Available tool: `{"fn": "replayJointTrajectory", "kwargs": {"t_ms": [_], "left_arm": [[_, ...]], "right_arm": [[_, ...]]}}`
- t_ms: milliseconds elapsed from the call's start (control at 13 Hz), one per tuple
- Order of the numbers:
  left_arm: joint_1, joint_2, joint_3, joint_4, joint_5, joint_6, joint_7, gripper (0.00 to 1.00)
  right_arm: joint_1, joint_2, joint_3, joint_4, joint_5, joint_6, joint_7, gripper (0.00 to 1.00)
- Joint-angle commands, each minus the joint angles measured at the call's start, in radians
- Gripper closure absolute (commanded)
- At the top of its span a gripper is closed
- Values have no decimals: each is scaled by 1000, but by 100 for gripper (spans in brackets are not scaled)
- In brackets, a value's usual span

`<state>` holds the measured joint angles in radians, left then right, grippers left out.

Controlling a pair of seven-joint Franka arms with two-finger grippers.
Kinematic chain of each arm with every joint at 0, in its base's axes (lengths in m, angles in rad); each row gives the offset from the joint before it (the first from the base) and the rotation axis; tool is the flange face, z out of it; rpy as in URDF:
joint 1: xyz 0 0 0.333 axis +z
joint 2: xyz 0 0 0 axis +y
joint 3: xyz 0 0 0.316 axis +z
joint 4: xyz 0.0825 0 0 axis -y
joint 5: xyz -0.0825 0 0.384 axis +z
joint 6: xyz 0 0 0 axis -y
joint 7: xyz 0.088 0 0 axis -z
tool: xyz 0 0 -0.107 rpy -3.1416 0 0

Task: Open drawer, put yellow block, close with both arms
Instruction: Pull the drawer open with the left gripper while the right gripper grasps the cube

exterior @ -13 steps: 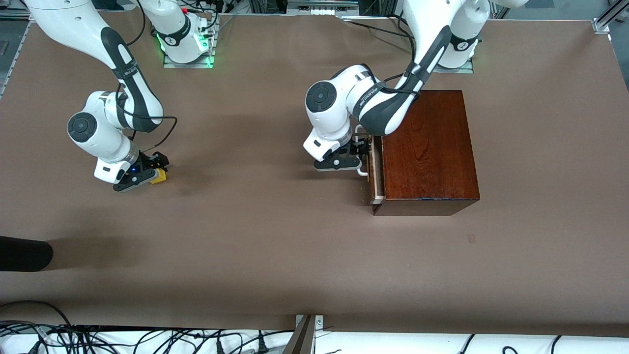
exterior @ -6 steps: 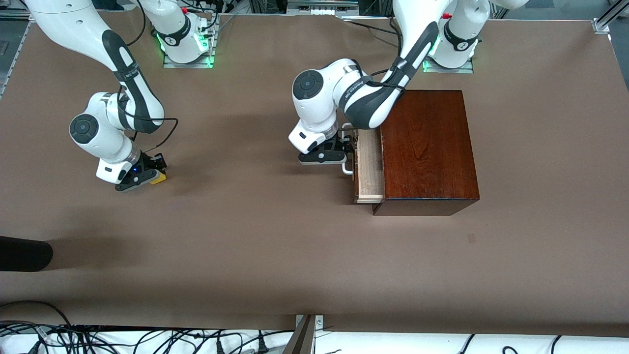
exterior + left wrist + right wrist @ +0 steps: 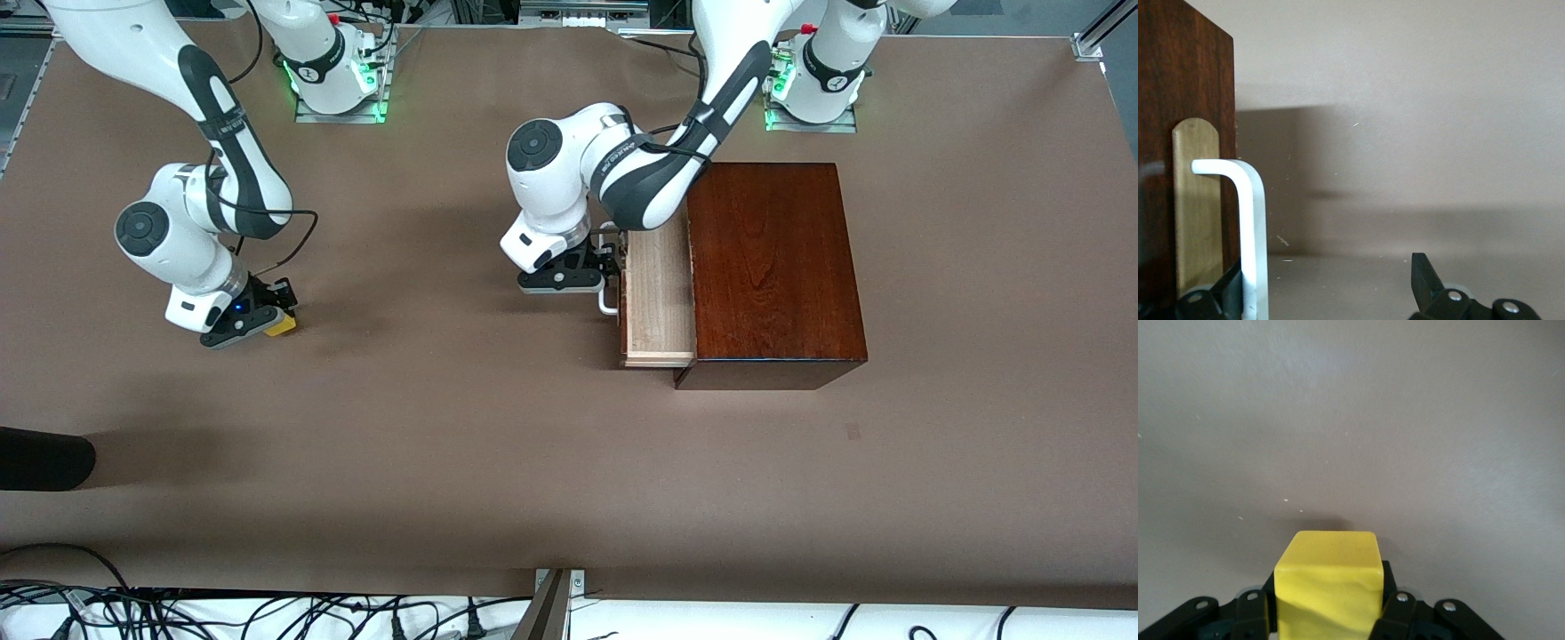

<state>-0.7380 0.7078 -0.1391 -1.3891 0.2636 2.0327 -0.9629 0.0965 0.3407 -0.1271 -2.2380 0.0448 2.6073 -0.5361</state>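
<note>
Front view shows the brown counter (image 3: 498, 444) with the dark wooden box (image 3: 773, 267) at the left arm's end. Its drawer (image 3: 658, 302) now stands out farther than 0.5 s ago and far more than 1 s ago, baring the pale tray, so the opening step looks nearly done. The left claw (image 3: 603, 267) is at the white handle (image 3: 1248, 220); its fingers seem spread with the loop hooked against 1 of them, though the grip is hard to read. Toward the right arm's end, the right claw (image 3: 258, 316) clamps the yellow block (image 3: 1327, 583), low over the counter, well apart from the drawer. Readable writing shows on the left arm's band.
</note>
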Motion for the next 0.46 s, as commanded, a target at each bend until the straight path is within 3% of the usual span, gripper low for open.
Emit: {"fn": "replayJointTrajectory", "kwargs": {"t_ms": [0,385], "left_arm": [[-18,79,12,107,-58,27,-14,0],[-21,102,24,128,-58,35,-19,0]], "right_arm": [[-4,-48,18,64,26,-116,-27,92],[-1,-51,21,230,26,-283,-22,92]]}}
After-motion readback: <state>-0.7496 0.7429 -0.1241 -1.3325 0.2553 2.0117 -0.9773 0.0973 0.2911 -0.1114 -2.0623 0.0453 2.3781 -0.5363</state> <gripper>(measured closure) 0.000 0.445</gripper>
